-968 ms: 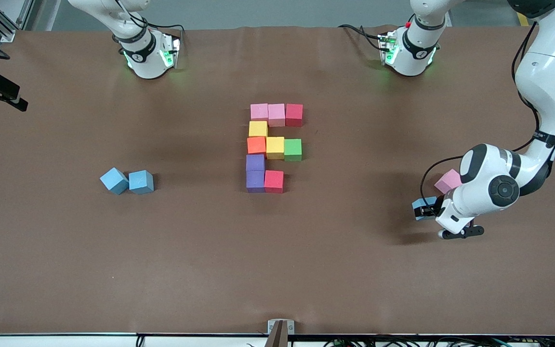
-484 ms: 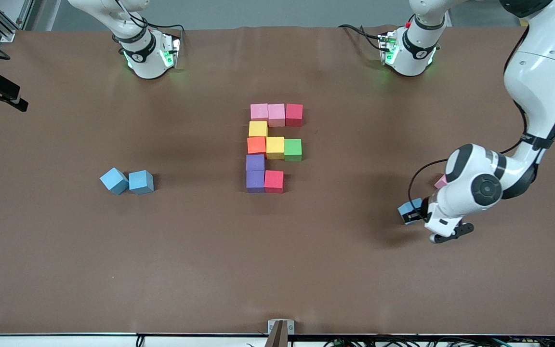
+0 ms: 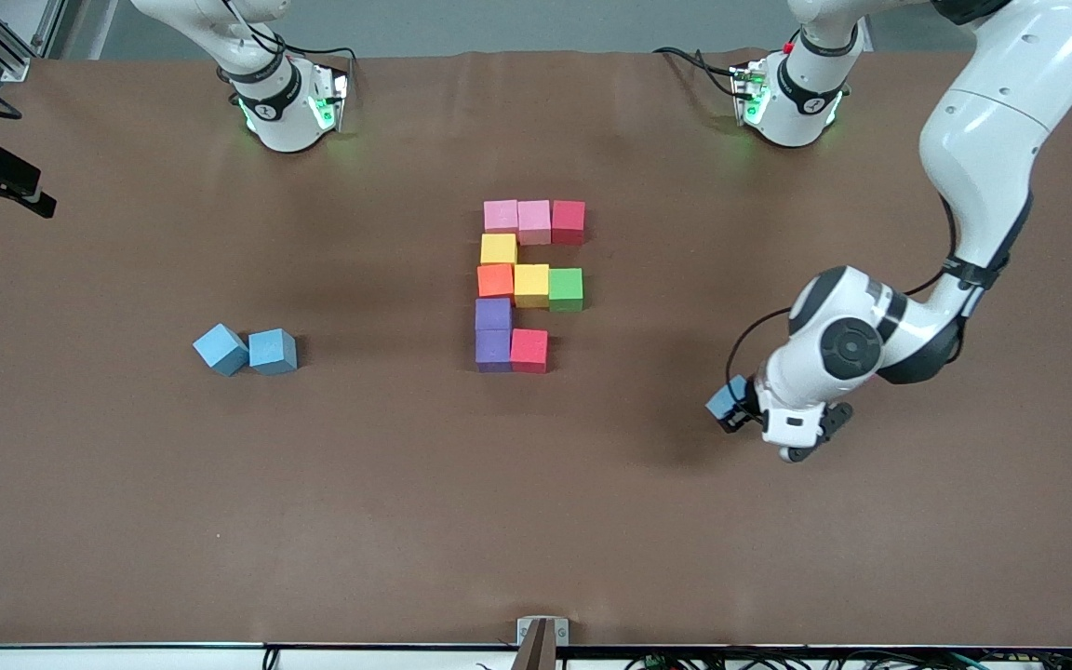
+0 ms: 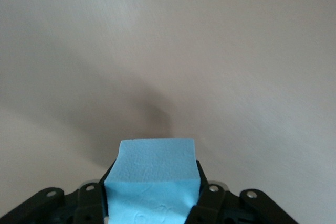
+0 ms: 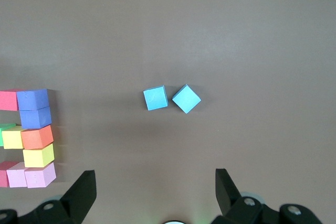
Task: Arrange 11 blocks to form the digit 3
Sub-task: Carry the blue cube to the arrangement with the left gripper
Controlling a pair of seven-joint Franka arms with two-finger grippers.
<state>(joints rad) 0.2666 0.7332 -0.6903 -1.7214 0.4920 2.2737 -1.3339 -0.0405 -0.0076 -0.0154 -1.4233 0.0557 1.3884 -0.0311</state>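
Ten blocks lie touching in a blocky figure (image 3: 527, 284) at the table's middle. Its top row is two pink and a red (image 3: 569, 221). Then come a yellow, an orange-yellow-green row (image 3: 531, 285), two purple, and a red (image 3: 529, 350) nearest the front camera. My left gripper (image 3: 731, 409) is shut on a light blue block (image 3: 720, 400) (image 4: 155, 163) and hangs over bare table toward the left arm's end. The right gripper (image 5: 154, 178) stands open with nothing between its fingers, high over the table.
Two more light blue blocks (image 3: 221, 349) (image 3: 273, 352) sit side by side toward the right arm's end, also seen as blocks (image 5: 156, 98) (image 5: 186, 98) in the right wrist view. A metal bracket (image 3: 542, 633) sits at the table's front edge.
The left arm has swung toward the middle of the table, carrying the light blue block with it. The right arm has not moved.
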